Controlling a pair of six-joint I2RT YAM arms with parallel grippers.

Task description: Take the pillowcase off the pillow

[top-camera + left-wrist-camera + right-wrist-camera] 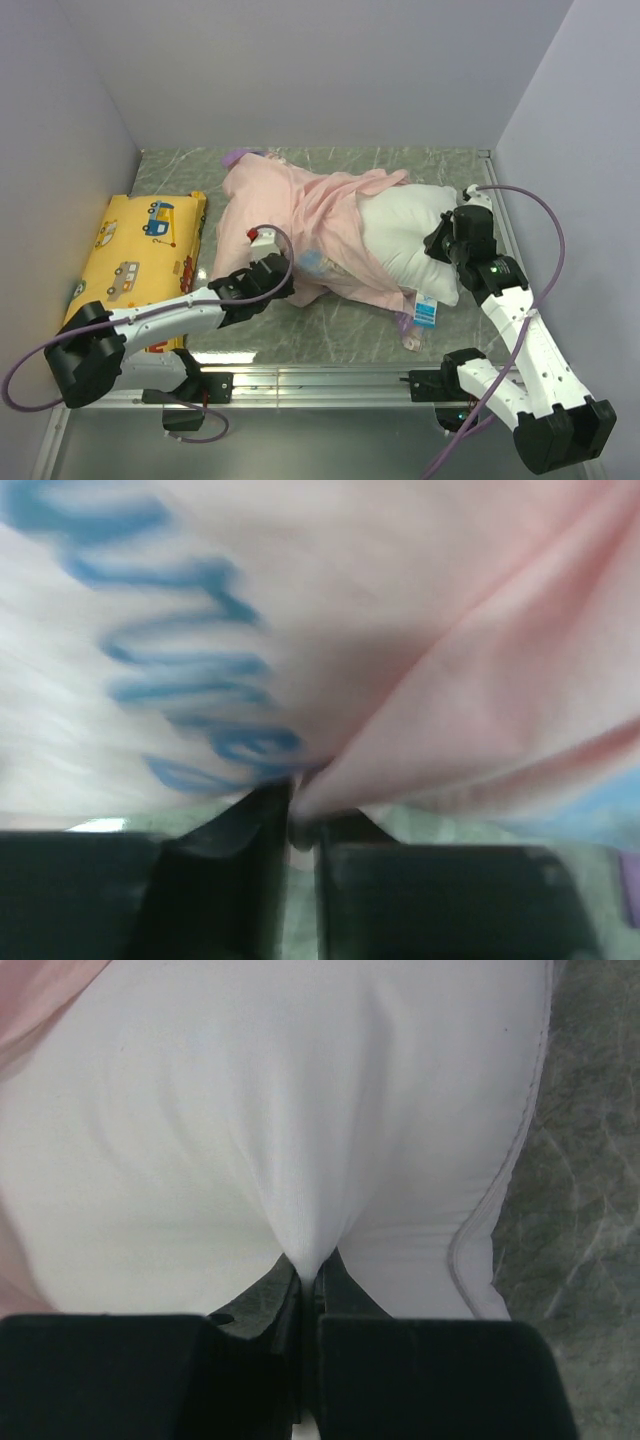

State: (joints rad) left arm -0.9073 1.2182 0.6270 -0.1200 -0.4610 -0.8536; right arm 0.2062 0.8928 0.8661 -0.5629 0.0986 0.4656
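Where bare, pillow (300, 1110) in end effector (310, 1282)

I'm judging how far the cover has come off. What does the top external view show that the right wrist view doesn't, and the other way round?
Only the top external view: the left gripper at the near edge of the pillowcase, the yellow cushion on the left, the blue-and-white tag, and the pillow lying bare at its right end.
Only the right wrist view: the right gripper shut on a pinch of white pillow fabric, and the stitched seam.
Both: white pillow, pink pillowcase, marbled table.
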